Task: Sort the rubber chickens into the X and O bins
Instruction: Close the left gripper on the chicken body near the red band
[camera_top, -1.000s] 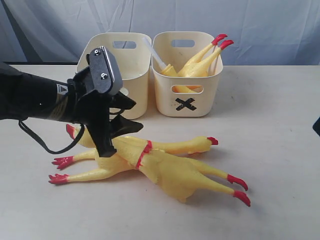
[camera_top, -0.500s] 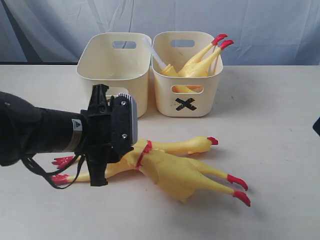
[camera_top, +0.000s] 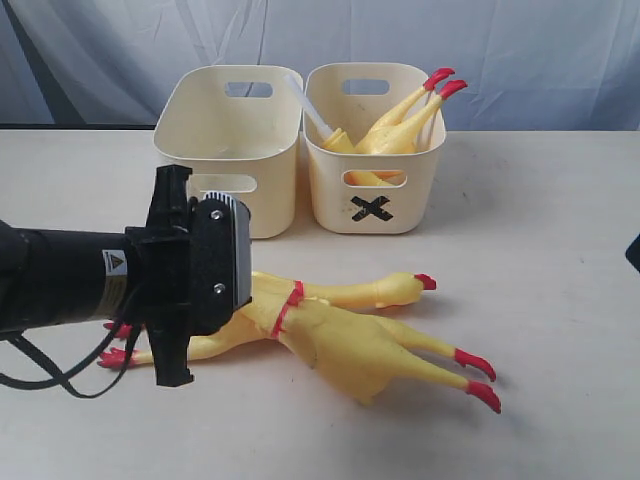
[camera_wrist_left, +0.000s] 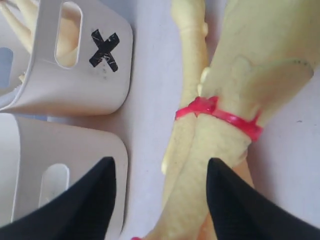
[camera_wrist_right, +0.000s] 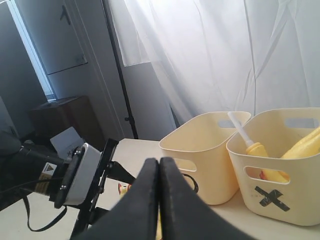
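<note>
Two rubber chickens lie crossed on the table in front of the bins. One chicken (camera_top: 345, 345) points its red feet to the right. The other chicken (camera_top: 385, 291) has its head to the right. My left gripper (camera_wrist_left: 160, 161) is open, low over a yellow neck (camera_wrist_left: 215, 150) just short of the red neck ring (camera_wrist_left: 220, 112); nothing is held. In the exterior view its wrist block (camera_top: 215, 265) hides the fingers. A third chicken (camera_top: 405, 115) stands in the X bin (camera_top: 375, 170), feet up. The O bin (camera_top: 230, 140) stands left of it. My right gripper (camera_wrist_right: 160, 162) is shut and empty, raised off to the right.
A white-tipped yellow item (camera_top: 318, 118) leans in the X bin. The left arm's black cable (camera_top: 50, 375) loops over the table by the chickens' red feet (camera_top: 115, 357). A pale curtain hangs behind the bins. Bare tabletop (camera_top: 540, 230) lies right of the X bin.
The left gripper has turned and shifted a little sideways, still above the chickens' left end, now covering their left halves. The chickens, the bins and the right gripper have not moved.
</note>
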